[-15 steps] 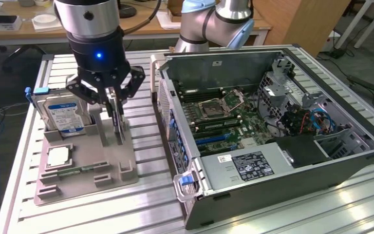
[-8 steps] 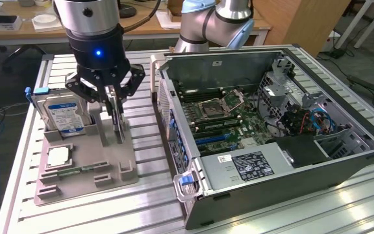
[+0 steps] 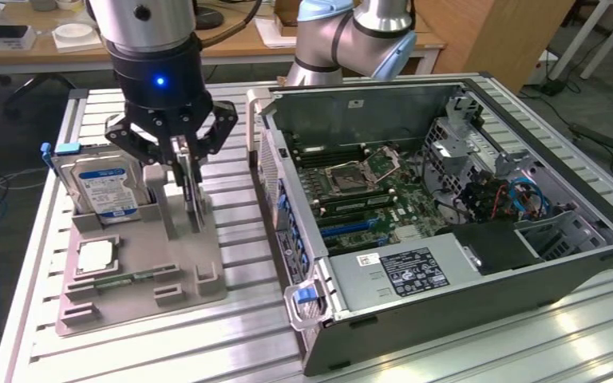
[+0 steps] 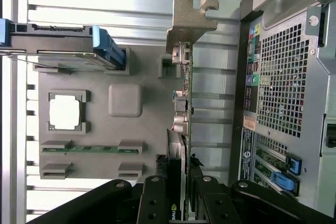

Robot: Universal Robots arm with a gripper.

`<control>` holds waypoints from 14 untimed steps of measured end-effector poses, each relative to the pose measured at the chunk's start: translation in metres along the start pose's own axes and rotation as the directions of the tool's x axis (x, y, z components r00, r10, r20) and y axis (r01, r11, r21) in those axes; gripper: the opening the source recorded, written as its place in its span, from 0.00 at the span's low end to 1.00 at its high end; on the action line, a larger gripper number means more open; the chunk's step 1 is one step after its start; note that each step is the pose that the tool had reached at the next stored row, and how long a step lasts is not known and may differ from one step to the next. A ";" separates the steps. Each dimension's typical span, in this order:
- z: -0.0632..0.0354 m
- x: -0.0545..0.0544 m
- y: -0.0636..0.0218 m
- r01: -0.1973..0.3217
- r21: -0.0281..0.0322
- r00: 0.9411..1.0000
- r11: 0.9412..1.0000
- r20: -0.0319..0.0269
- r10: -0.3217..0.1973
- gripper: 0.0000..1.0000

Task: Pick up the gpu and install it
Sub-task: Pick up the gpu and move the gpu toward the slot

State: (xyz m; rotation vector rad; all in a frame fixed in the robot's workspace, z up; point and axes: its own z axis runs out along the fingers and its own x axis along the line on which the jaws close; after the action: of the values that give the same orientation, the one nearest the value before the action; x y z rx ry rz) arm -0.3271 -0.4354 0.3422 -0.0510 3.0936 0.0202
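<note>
- The black multi-link gripper (image 3: 186, 179) is partly closed. Its fingers (image 4: 157, 195) sit against the two faces of the gpu (image 3: 195, 211), a thin dark circuit card standing on edge, so it has hold of the card.
- The gpu stands upright over the slot at the edge of the flat grey moulded holder tray (image 3: 168, 283) that is nearest the open black computer case (image 3: 477, 319).
- In the wrist view the gpu (image 4: 185, 129) is seen edge-on, with its silvery end bracket (image 4: 188, 22) reaching past the tray's edge.
- The card's lower edge is hidden by the slot walls, so I cannot tell whether it has left the tray.
- On the same tray, a silver hard drive with a blue label (image 3: 104, 187) stands just beside the gripper.
</note>
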 end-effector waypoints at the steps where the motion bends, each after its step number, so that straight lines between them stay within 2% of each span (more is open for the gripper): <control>1: -0.0006 0.000 0.0000 0.000 0.000 1.000 1.000 0.000 0.000 0.26; 14: -0.0077 0.000 0.0001 0.000 0.000 1.000 1.000 0.000 0.000 0.26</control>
State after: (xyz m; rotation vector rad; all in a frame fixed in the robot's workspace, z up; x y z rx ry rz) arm -0.3271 -0.4354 0.3499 -0.0510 3.0936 0.0201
